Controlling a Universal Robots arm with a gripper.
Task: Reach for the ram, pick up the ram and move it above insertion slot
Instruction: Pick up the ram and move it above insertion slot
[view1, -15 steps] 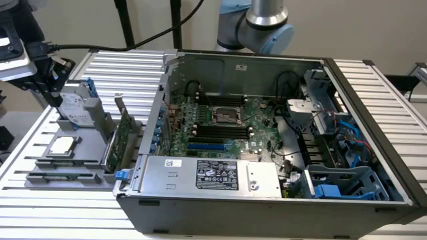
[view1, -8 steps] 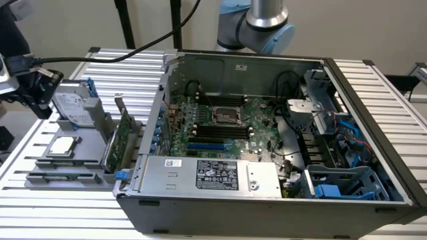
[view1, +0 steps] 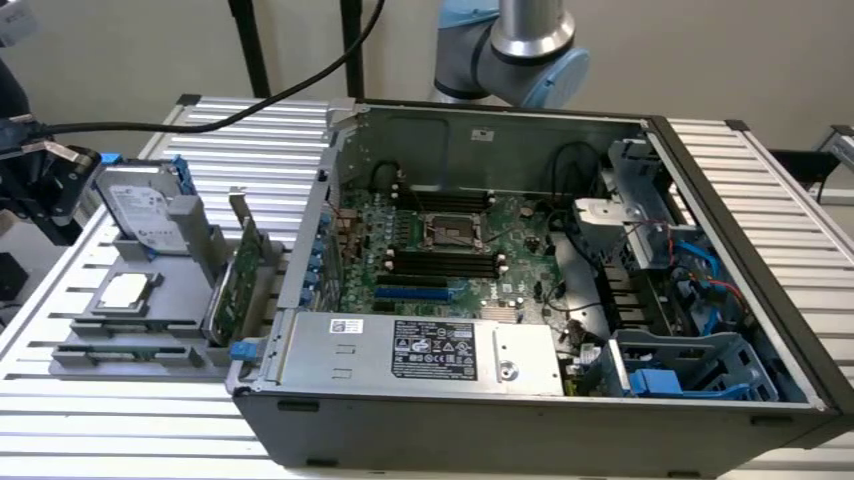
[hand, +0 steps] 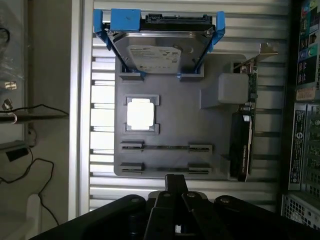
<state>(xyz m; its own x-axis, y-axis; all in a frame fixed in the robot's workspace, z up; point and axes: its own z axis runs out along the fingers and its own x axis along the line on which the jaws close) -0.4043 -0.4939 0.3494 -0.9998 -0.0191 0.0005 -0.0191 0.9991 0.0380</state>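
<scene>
The table (view1: 80, 420) is showing ribbed, silvery-white slats. The holder tray (hand: 170, 125) is looking flat mid-grey, and the ram (hand: 166, 147) is appearing as a thin dark line. The hard drive (hand: 160, 55) is gleaming silver with a white label, while its carrier (hand: 122, 20) is standing out in bright blue. The processor chip (hand: 140, 113) is glowing pale white. The expansion card (view1: 238, 280) is showing green, as is the motherboard (view1: 521, 225). The computer case (view1: 534, 420) is looking dark grey. The power supply (view1: 334, 350) is shining silver with a black label. The gripper (hand: 175, 179) is looking black, and the arm (view1: 527, 40) is showing silver with pale blue caps.
</scene>
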